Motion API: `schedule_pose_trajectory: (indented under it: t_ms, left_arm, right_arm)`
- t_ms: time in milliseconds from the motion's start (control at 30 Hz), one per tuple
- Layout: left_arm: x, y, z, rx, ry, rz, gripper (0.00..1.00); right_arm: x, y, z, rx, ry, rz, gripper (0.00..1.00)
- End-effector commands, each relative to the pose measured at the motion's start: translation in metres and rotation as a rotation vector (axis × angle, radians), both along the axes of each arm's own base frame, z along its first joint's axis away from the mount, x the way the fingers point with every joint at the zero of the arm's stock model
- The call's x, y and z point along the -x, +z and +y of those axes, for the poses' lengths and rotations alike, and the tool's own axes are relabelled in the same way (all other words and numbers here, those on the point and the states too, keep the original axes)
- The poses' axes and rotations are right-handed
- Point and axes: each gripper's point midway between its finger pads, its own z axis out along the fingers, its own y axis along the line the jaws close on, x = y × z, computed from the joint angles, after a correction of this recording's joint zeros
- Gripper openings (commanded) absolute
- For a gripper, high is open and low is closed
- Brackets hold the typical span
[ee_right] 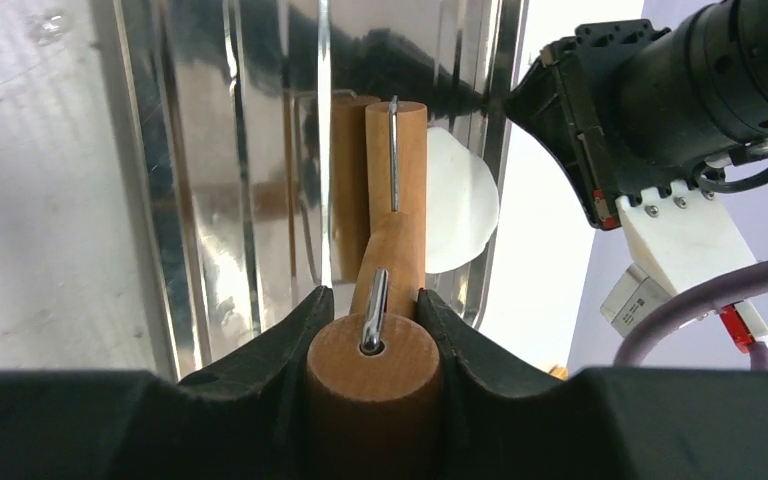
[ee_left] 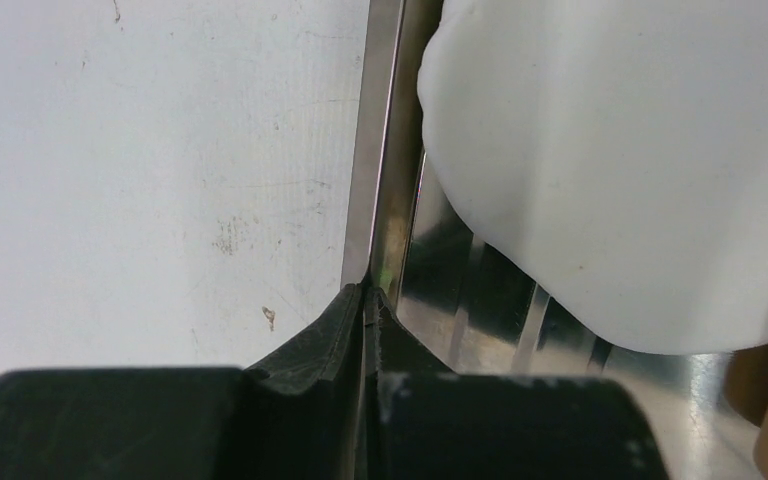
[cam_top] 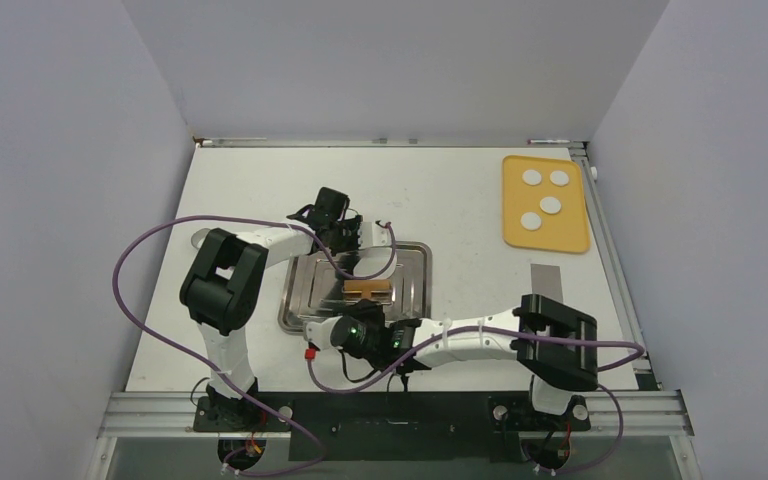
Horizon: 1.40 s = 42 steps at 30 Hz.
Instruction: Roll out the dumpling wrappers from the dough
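- Four dumpling wrappers (cam_top: 551,205), small flat white discs, lie on a yellow mat (cam_top: 570,236) in the far right corner of the table (cam_top: 460,190). Two sit side by side at the far end, and the other two sit a little nearer, close together. None of them touch.
- The mat is well apart from both arms, and nothing touches it or the discs.
- The dough (ee_left: 610,170) is a larger smooth white sheet lying flat in a shiny metal tray (cam_top: 295,300) at the middle of the table. In the left wrist view it reaches close to the tray's rim.
- The rolling pin (ee_right: 392,170), made of plain wood with a wire frame joining roller and handle, is inside the tray. Its roller rests on the metal floor just beside the near edge of the dough. I cannot tell whether it touches the sheet.
- The right gripper (ee_right: 372,296) reaches in from the tray's near side. Its jaws are set narrow and closed around the pin's round wooden handle, one dark finger on each side.
- The left gripper (ee_left: 367,296) is at the far rim of the tray. Its jaws are pressed together on the thin upright metal edge and pinch it.
- A grey strip (cam_top: 546,276) lies on the table near the right arm's base, between it and the mat.
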Motion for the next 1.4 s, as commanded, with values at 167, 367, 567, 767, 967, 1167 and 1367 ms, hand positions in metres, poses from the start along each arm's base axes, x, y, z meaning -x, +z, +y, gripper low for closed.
schedule_pose_trajectory:
  t_ms: [167, 367, 567, 767, 967, 1167, 1367]
  left_arm:
    - [0.051, -0.049, 0.024, -0.093, 0.027, 0.24, 0.0]
    - [0.049, -0.049, 0.023, -0.087, 0.045, 0.247, 0.0]
    - [0.046, -0.046, 0.024, -0.061, 0.06, 0.261, 0.0]
    - [0.047, -0.046, 0.024, -0.061, 0.058, 0.258, 0.0]
    - [0.046, -0.046, 0.025, -0.062, 0.063, 0.25, 0.0]
    - [0.047, -0.047, 0.024, -0.068, 0.065, 0.257, 0.0]
    - [0.046, -0.048, 0.025, -0.072, 0.067, 0.256, 0.0]
  right_arm:
    - [0.018, 0.003, -0.021, -0.01, -0.006, 0.139, 0.08]
    - [-0.012, 0.069, -0.053, -0.455, -0.189, 0.228, 0.09]
    - [-0.052, 0.099, -0.101, -0.706, -0.332, 0.275, 0.08]
    - [-0.131, 0.132, -0.141, -1.086, -0.538, 0.192, 0.08]
    - [-0.183, 0.147, -0.134, -1.319, -0.558, 0.157, 0.08]
    - [-0.192, 0.131, -0.106, -1.355, -0.509, 0.217, 0.08]
    - [-0.188, 0.119, -0.085, -1.344, -0.472, 0.261, 0.08]
